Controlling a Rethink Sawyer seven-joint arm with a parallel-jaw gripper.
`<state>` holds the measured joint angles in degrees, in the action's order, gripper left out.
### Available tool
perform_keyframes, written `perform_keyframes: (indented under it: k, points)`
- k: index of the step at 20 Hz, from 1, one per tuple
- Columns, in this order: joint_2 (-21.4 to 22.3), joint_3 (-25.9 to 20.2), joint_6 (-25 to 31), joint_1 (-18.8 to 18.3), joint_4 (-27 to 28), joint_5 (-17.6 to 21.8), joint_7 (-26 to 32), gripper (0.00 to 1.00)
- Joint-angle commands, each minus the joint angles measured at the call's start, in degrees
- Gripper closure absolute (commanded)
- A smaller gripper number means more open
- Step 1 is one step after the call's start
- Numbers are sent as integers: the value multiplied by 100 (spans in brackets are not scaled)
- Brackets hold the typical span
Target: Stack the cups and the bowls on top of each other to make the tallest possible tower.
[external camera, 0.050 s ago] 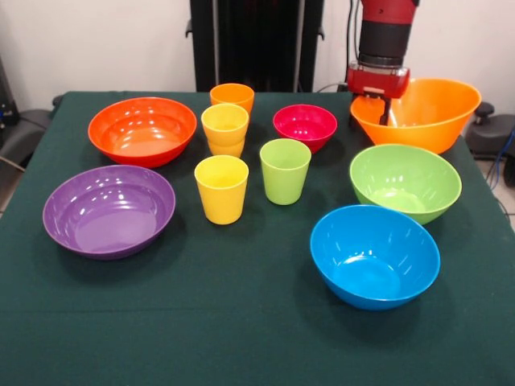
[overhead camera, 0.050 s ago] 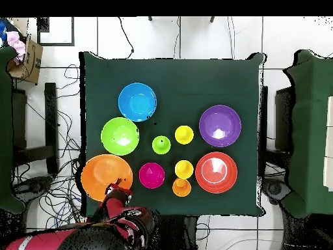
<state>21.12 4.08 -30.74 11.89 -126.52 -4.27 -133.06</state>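
Front view: jaws [external camera, 0.050 s ago: 385, 112] astride tilted orange bowl's rim

Large orange bowl [external camera, 0.050 s ago: 426, 112], tilted, near rim lifted off the cloth, at the table's far corner. Lime green bowl [external camera, 0.050 s ago: 405, 182] upright just in front of it; blue bowl [external camera, 0.050 s ago: 375, 255] nearest the camera. Small magenta bowl [external camera, 0.050 s ago: 305, 126] mid-table at the back. Red-orange bowl [external camera, 0.050 s ago: 142, 130] and purple bowl [external camera, 0.050 s ago: 109, 211] on the other side, both upright. Cups upright between the bowls: orange cup [external camera, 0.050 s ago: 232, 97] at the back, yellow cup nested in another yellow cup [external camera, 0.050 s ago: 225, 129], single yellow cup [external camera, 0.050 s ago: 221, 188], lime green cup [external camera, 0.050 s ago: 285, 170]
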Motion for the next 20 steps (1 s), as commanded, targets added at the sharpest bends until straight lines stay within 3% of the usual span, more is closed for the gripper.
perform_keyframes:
  k: [1,14,18,20]
  points:
    - [-400,-234,894,-33,1329,-398,-174,0]
    - [-253,-193,1247,-1,1341,-289,-137,0]
    - [38,-33,1584,156,1264,-354,-55,0]
    - [265,-123,1831,51,1183,-234,-57,0]
